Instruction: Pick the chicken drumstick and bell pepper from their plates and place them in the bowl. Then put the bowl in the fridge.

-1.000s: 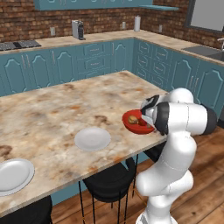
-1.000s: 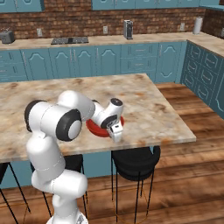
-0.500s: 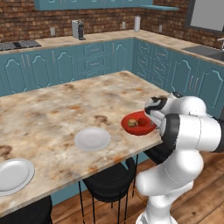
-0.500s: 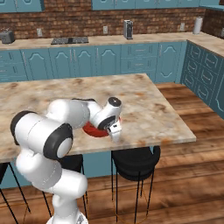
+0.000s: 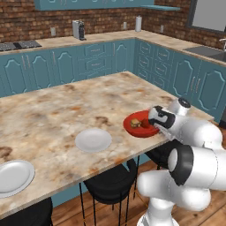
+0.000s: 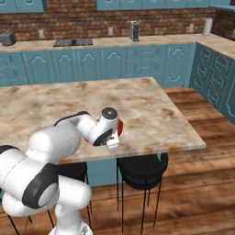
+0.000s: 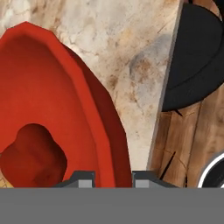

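Observation:
The red bowl (image 5: 140, 125) sits on the island counter near its right front edge. Inside it lie the brown chicken drumstick (image 5: 135, 123) and the red bell pepper (image 5: 145, 124). My gripper (image 5: 159, 128) is at the bowl's near right rim. In the hand view the bowl (image 7: 48, 87) has its rim running between my fingertips (image 7: 86, 179), so the gripper (image 7: 113, 180) is shut on the rim. The bell pepper (image 7: 33, 153) shows as a dark red lump inside. In the right base view the bowl (image 6: 120, 126) peeks out behind my hand. Two white-grey plates (image 5: 93, 140) (image 5: 15, 176) lie bare. The fridge is out of view.
The island counter (image 5: 66, 106) ends just right of the bowl, with black stools (image 7: 197, 52) (image 6: 140, 167) and a wooden floor below. Teal cabinets line the back wall, with a toaster (image 5: 78, 29) on top. A sink (image 5: 207, 50) lies at the far right.
My arm has swung its elbow round and the hand has stayed down at the bowl's right rim. The bowl has stayed in about the same spot.

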### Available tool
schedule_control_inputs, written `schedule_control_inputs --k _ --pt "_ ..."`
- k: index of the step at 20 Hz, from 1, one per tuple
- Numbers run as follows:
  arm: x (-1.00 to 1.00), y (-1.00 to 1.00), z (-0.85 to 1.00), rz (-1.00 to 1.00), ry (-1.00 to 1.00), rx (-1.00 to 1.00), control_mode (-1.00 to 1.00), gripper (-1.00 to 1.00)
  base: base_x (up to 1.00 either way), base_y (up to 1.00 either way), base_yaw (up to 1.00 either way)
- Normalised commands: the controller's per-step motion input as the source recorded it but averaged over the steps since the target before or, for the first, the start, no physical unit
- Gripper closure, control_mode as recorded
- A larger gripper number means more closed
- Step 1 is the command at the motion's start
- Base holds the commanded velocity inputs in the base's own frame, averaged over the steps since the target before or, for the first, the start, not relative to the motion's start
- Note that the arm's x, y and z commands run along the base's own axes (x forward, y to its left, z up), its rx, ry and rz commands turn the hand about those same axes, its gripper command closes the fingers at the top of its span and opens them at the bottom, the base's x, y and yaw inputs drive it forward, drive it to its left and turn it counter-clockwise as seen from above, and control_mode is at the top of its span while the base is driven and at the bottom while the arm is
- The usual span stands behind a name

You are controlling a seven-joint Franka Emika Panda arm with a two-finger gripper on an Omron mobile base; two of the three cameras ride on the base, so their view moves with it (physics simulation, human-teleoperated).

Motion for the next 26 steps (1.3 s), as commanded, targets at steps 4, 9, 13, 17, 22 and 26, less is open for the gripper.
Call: schedule_control_inputs --k 4,9,13,17,22,26 --pt "-0.31 0.25 0.37 -0.22 0.02 0.06 -1.0 1.0 0.0 0.0 0.0" --pt "-0.44 0.26 0.18 -0.42 -0.01 0.18 -1.0 1.0 0.0 0.0 0.0" --pt "-0.47 0.22 0.18 -0.27 -0.03 0.17 -1.0 1.0 0.0 0.0 0.0" --pt "-0.51 0.14 0.03 -0.01 -0.14 0.07 -1.0 1.0 0.0 0.0 0.0" --pt "-0.18 0.25 0.09 0.0 -0.06 0.0 -1.0 1.0 0.0 0.0 0.0" --pt "0.0 0.33 0.01 -0.01 0.05 -0.05 -1.0 1.0 0.0 0.0 0.0"
